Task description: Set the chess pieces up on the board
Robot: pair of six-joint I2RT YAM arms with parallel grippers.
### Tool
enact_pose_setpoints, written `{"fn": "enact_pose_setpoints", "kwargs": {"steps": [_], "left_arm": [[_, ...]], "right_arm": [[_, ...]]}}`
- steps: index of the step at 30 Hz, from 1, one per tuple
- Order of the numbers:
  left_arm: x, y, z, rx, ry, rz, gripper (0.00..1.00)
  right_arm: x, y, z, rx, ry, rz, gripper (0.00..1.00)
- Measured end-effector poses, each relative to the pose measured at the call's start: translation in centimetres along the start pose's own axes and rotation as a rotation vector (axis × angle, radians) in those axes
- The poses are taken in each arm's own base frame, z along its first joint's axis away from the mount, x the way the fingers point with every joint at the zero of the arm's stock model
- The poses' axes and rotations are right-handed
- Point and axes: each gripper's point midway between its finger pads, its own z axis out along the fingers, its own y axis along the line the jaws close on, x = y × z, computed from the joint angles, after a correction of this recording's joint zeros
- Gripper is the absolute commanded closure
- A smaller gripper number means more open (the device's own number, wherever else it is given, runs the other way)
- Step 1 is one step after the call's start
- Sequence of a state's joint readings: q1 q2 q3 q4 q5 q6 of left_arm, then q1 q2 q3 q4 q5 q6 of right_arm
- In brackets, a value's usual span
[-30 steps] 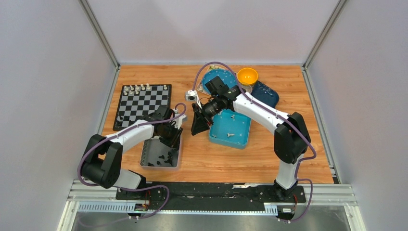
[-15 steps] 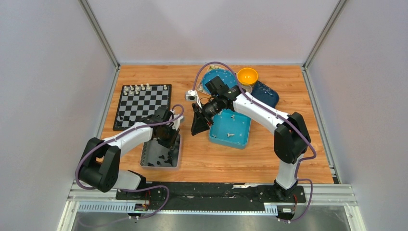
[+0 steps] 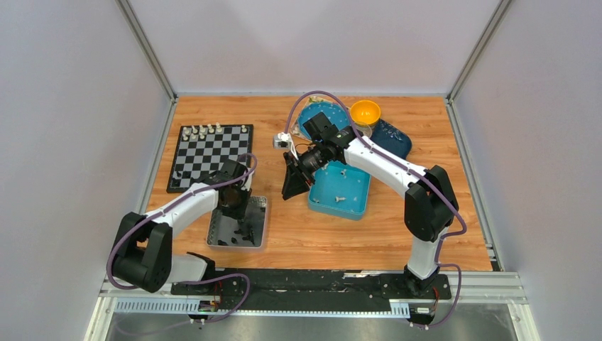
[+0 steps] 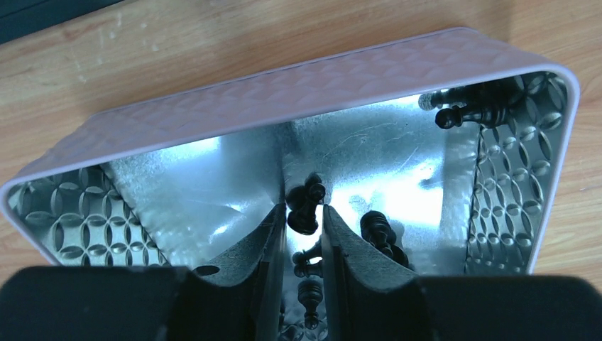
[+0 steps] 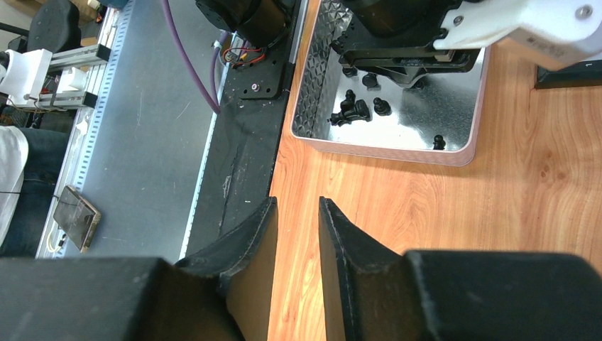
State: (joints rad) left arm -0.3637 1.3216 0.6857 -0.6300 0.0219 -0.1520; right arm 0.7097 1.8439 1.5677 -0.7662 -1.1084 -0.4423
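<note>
The checkered board [image 3: 211, 158] lies at the far left, with cream pieces [image 3: 213, 130] along its far row and a couple of black ones [image 3: 177, 174] at its near left. My left gripper [image 3: 234, 206] is down in the silver tray [image 3: 257, 238], partly open, with a black chess piece [image 4: 304, 207] between its fingertips [image 4: 304, 217]. Several more black pieces [image 4: 472, 112] lie loose in the tray [image 4: 284, 89]. My right gripper [image 3: 289, 186] hangs above the wood beside the blue tray, narrowly open and empty [image 5: 297, 213]. It sees the silver tray [image 5: 383, 150] and black pieces [image 5: 351, 110].
A blue square tray [image 3: 355, 206] with a few cream pieces sits at centre right. Behind it are a blue plate [image 3: 312, 114], an orange bowl [image 3: 365, 111] and a dark blue dish [image 3: 392, 138]. Metal rails edge the table.
My left gripper has moved from the tray's far right corner leftward within the tray, now around a black piece. The right arm has not moved.
</note>
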Motion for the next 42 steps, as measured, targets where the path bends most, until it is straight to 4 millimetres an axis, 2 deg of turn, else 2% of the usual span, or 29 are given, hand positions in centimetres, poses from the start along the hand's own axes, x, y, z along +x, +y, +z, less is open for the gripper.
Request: {"fn": "enact_pose_setpoints", "kwargs": {"steps": [4, 17, 29, 42], "left_arm": [[-0.1, 0.1, -0.3, -0.006, -0.013, -0.029, 0.59], [-1.9, -1.4, -0.9, 0.076, -0.020, 0.001, 0.59], [-1.5, -1.9, 0.2, 0.099, 0.064, -0.017, 0.63], [-0.6, -1.5, -0.1, 0.032, 0.106, -0.173, 0.62]], "right_arm": [[0.2, 0.0, 0.0, -0.002, 0.001, 0.004, 0.69], [0.6, 0.0, 0.1, -0.005, 0.007, 0.015, 0.69], [0.6, -0.2, -0.1, 0.001, 0.004, 0.017, 0.69], [0.6, -0.2, -0.2, 0.003, 0.002, 0.017, 0.69]]}}
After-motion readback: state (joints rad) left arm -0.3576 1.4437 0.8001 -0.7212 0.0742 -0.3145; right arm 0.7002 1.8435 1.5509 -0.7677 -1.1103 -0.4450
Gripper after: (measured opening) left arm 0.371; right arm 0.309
